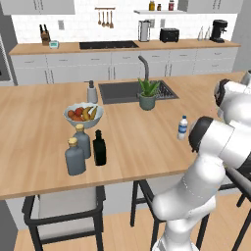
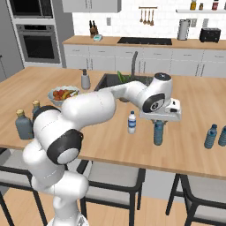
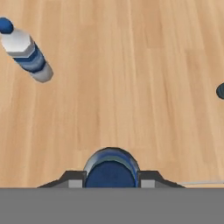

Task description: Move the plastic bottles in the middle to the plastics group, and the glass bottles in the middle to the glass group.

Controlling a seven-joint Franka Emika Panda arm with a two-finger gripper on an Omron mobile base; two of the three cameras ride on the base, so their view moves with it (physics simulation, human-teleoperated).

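1. Water bottle, bluish and see-through, sits upright between the fingers, which are closed on its neck just under the cap; it is over the counter near the front edge, and I cannot tell whether its base is clear of the wood
2. Plastics group stands at 3 o'clock from it in the right base view, well apart, so the carry should run straight that way at one height
3. Lift enough that the base does not scrape, hold the bottle vertical, and set it beside the two blue bottles without knocking them; the grip is high on a slim body, so I judge it may swing if moved fast
4. Labelled bottle stands at 9 o'clock, near but not touching, off the path
5. Black bottle is already just beside the glass group, so that half looks done
6. Gripper points straight down; the arm reaches forward from the base at 8 o'clock, elbow high, forearm level over the counter, wrist bent down
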